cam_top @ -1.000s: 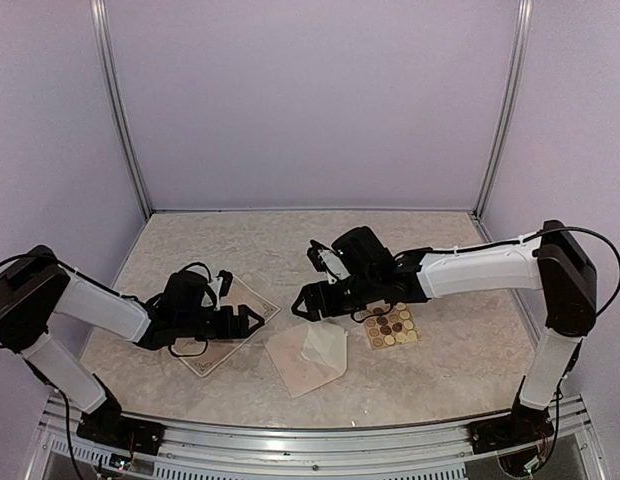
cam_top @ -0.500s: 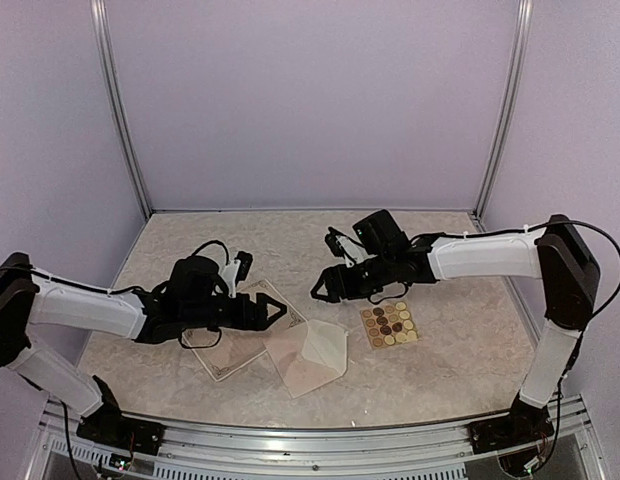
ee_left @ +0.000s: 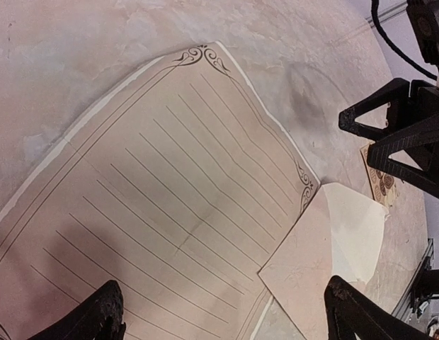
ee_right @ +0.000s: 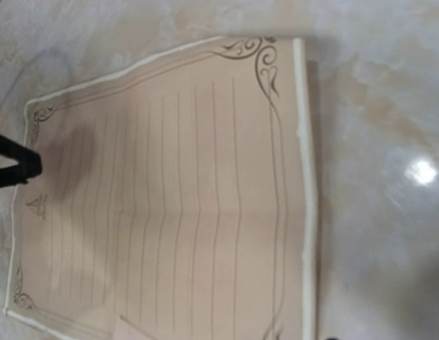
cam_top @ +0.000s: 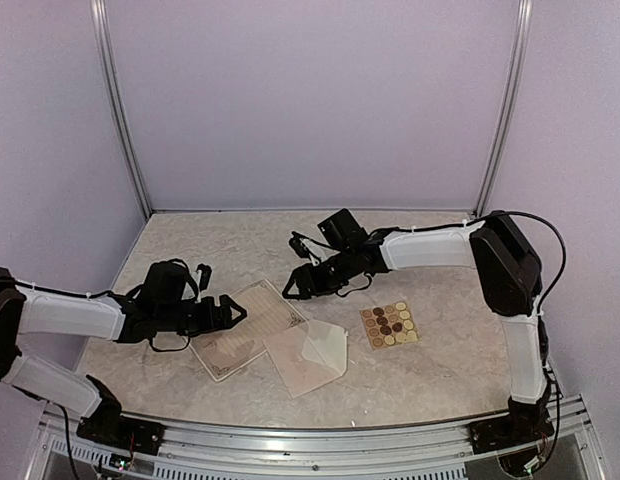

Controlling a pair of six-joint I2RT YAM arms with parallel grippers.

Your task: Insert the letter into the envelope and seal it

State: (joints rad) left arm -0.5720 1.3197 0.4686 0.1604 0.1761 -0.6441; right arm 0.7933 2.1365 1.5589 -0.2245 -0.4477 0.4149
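Both grippers are seen released: the left gripper point(cam_top: 235, 312) is spread wide over the near-left part of the lined letter point(cam_top: 240, 328), and the right gripper point(cam_top: 290, 290) is held unclenched above its far corner. The letter is laid flat on the counter point(cam_top: 440, 260). The envelope point(cam_top: 312, 355) is laid flat against the letter's right edge, with a sticker card point(cam_top: 390, 325) set further right.

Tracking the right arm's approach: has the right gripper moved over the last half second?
Yes. The right gripper has swung left, away from the sticker card, to above the far edge of the letter.
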